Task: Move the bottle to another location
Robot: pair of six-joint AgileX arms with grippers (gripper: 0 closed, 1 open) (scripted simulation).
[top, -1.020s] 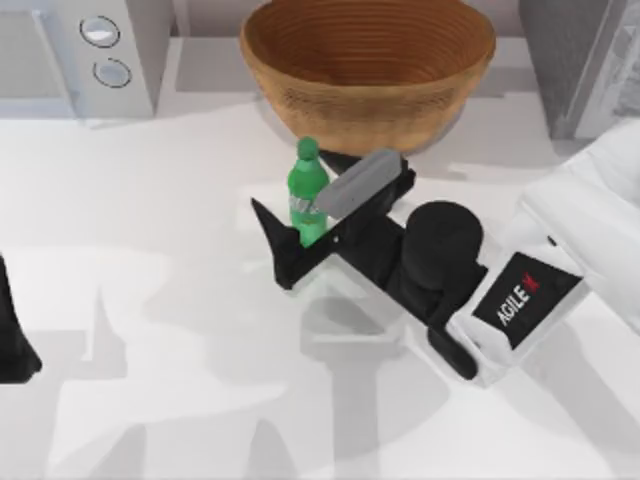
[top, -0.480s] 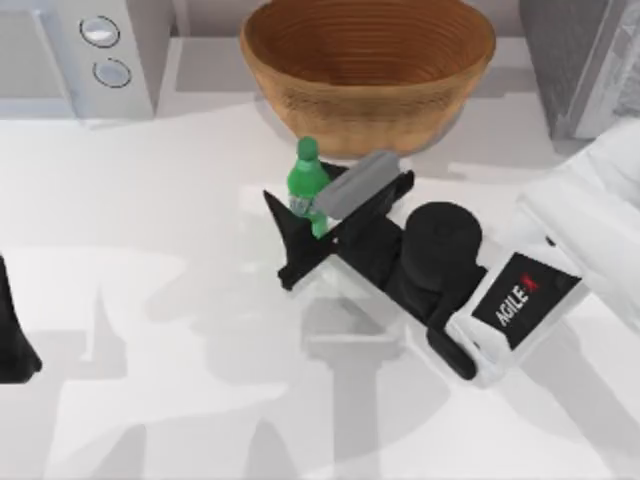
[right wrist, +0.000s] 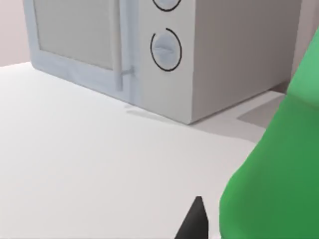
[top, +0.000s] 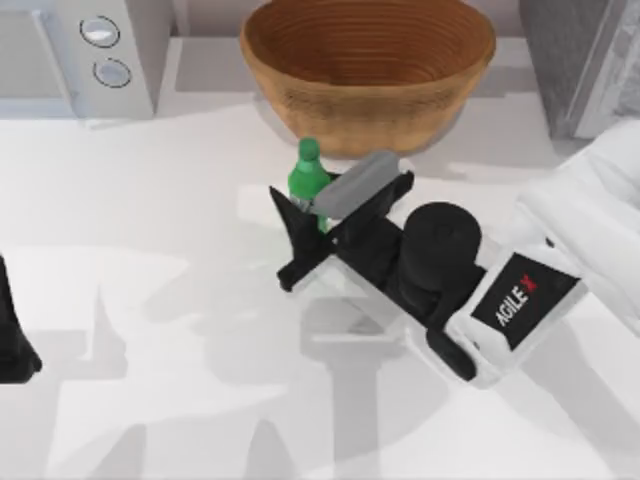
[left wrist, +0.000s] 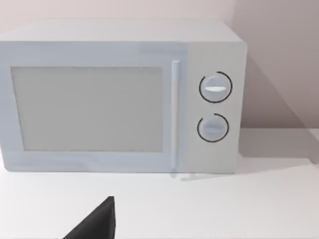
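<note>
right pincer [top: 312, 212] is pinching the small translucent green plastic bottle [top: 305, 177] upright beside the wicker bowl [top: 368, 70]; left arm parked at desk's left edge.

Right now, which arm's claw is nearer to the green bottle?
Right. The right claw sits around the bottle just in front of the wicker bowl, fingers on either side. The left claw is parked at the table's far left edge, well away.

Right arm [top: 590, 230] white; black wrist, black claw [top: 315, 215], grey block, "AGILEX" plate; left claw [top: 12, 340] black.
</note>
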